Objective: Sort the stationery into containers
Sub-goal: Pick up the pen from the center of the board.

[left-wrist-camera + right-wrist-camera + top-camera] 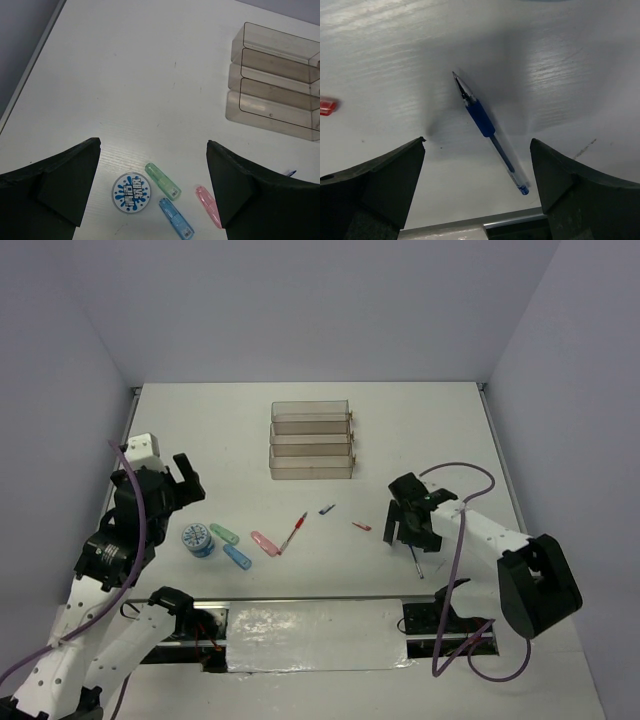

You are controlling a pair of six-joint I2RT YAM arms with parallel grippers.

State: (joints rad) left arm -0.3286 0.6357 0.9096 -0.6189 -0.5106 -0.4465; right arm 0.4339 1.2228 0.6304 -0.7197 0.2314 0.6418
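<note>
The containers (311, 440) (275, 80), joined smoky clear trays, stand at the table's middle back. A round blue patterned roll (197, 538) (131, 192) lies at the left with a green capsule (224, 534) (163, 181), a blue capsule (237, 556) (176, 218) and a pink capsule (264, 543) (207, 206) beside it. My left gripper (190, 485) (154, 144) hangs open above them, holding nothing. A red pen (293, 532), a blue cap (326, 509) and a red cap (361, 526) (327, 106) lie mid-table. My right gripper (410, 538) (477, 142) is open, low over a blue pen (416, 566) (487, 127) lying between its fingers.
A metal rail (510, 225) and a silvery plate (310, 635) run along the near edge by the arm bases. Grey walls enclose the table on three sides. Purple cables (455, 570) loop around the right arm.
</note>
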